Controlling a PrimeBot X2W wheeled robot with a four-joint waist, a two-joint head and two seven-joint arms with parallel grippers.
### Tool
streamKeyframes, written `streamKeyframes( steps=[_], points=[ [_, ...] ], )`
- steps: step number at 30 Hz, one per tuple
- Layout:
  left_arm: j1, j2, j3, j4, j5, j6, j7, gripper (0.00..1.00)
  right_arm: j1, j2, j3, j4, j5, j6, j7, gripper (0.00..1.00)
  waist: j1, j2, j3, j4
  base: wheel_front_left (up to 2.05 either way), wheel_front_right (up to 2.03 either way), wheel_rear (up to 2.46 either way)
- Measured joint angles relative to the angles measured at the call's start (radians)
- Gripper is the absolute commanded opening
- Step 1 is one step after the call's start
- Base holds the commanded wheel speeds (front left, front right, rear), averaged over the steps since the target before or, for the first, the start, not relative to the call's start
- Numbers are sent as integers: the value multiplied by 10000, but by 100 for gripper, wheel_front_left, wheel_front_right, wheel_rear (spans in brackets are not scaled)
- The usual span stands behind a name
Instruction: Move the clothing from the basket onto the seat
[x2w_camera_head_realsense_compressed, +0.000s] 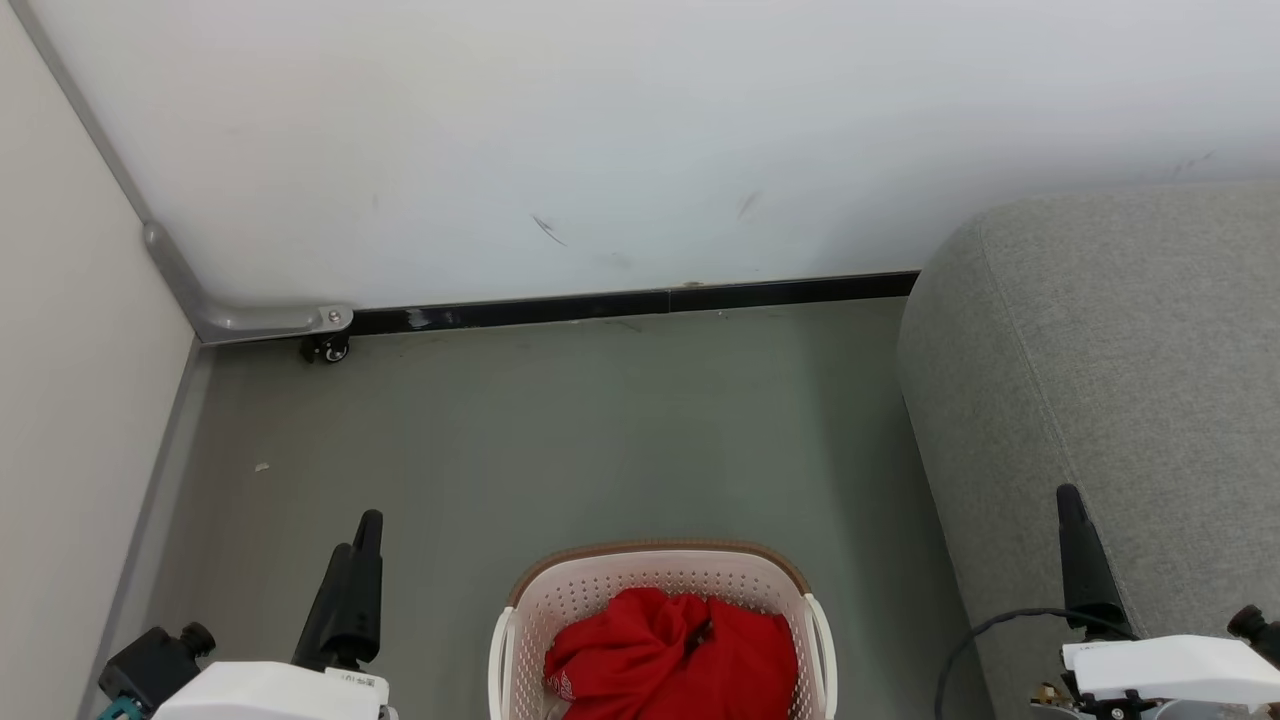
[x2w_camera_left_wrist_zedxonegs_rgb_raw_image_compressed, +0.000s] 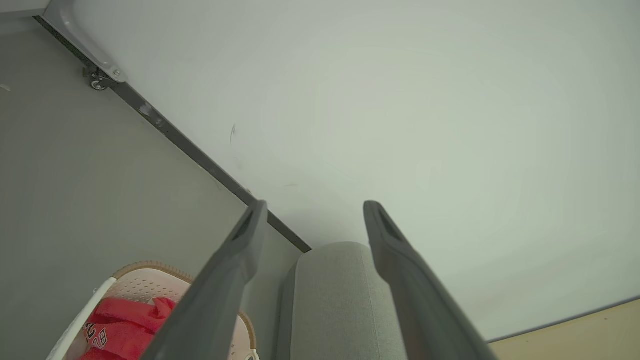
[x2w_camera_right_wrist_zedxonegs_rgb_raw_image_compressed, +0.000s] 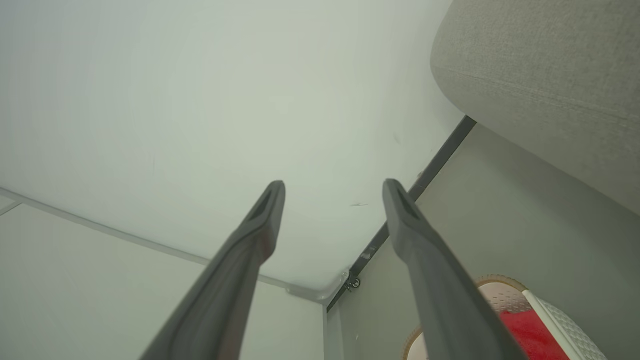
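Observation:
Bright red clothing (x2w_camera_head_realsense_compressed: 672, 650) lies heaped in the cream perforated basket (x2w_camera_head_realsense_compressed: 655, 573) with a brown rim, on the floor at the bottom centre of the head view. The light grey seat (x2w_camera_head_realsense_compressed: 1110, 380) rises to its right. My left gripper (x2w_camera_head_realsense_compressed: 362, 560) hangs left of the basket, my right gripper (x2w_camera_head_realsense_compressed: 1075, 540) in front of the seat. In the left wrist view my left gripper (x2w_camera_left_wrist_zedxonegs_rgb_raw_image_compressed: 312, 205) is open and empty, with the clothing (x2w_camera_left_wrist_zedxonegs_rgb_raw_image_compressed: 125, 322), basket (x2w_camera_left_wrist_zedxonegs_rgb_raw_image_compressed: 150, 282) and seat (x2w_camera_left_wrist_zedxonegs_rgb_raw_image_compressed: 340, 300) below it. My right gripper (x2w_camera_right_wrist_zedxonegs_rgb_raw_image_compressed: 332, 184) is open and empty too, with clothing (x2w_camera_right_wrist_zedxonegs_rgb_raw_image_compressed: 525, 332), basket (x2w_camera_right_wrist_zedxonegs_rgb_raw_image_compressed: 502, 295) and seat (x2w_camera_right_wrist_zedxonegs_rgb_raw_image_compressed: 545, 75) to its right.
A pale wall (x2w_camera_head_realsense_compressed: 640, 140) with a black baseboard (x2w_camera_head_realsense_compressed: 640, 302) stands behind the grey floor (x2w_camera_head_realsense_compressed: 560, 430). A partition (x2w_camera_head_realsense_compressed: 70, 400) closes off the left, with a grey bracket and small caster (x2w_camera_head_realsense_compressed: 328, 347) at the corner. Open floor lies between basket and wall.

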Motion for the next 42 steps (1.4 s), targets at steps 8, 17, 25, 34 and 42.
streamKeyframes(
  steps=[8,17,25,34,42],
  points=[
    [3,19,-288,-282,1618,102,-274,100,2,0,52,-84,-1542,0,-247,100,-60,0,7,14,0,0,0],
    [12,63,-734,-516,3616,309,-606,100,8,0,128,-161,-3459,0,-566,100,-133,0,35,39,0,0,0],
    [31,261,-1187,-543,5515,575,-895,100,36,-4,322,-100,-5325,0,-855,100,-157,0,44,52,0,0,0],
    [46,261,-1557,-583,7373,968,-1248,100,37,-12,382,-59,-7056,0,-1181,100,-162,0,67,67,0,0,0],
    [73,265,-1785,-477,8598,1296,-1572,100,36,-17,420,-2,-8211,0,-1478,100,-165,0,103,76,0,0,0]
  ],
)
